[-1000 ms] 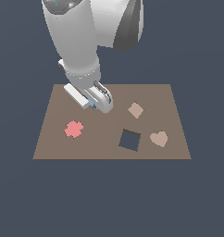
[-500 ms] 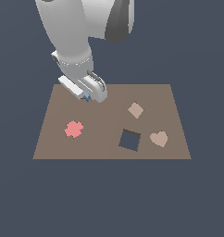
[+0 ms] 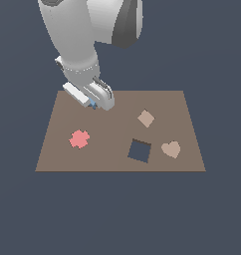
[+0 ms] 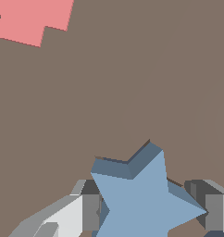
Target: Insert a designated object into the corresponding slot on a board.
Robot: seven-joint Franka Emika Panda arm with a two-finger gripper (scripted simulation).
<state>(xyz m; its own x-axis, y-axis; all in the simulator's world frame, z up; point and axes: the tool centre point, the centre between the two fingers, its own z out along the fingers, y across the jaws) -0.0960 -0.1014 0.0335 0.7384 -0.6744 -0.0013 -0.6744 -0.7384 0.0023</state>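
Observation:
My gripper (image 3: 101, 103) hangs low over the far left part of the brown board (image 3: 112, 154) in the exterior view. It is shut on the light-blue star (image 4: 141, 199), which the wrist view shows flat between the two fingers (image 4: 90, 210), just above the board (image 4: 132, 69). From outside, only a sliver of the star (image 3: 92, 104) peeks out beside the fingers. The star-shaped slot is hidden in both views.
A pink cross-like piece (image 3: 79, 139) (image 4: 33, 18) lies on the board towards the exterior view's left. A tan diamond-set square (image 3: 146, 118), a dark square hole (image 3: 140, 150) and a tan heart (image 3: 171, 149) sit on the right half.
The gripper with the star has shifted slightly towards the board's far left corner and turned. The arm above it has swung over. The pieces on the board have not moved.

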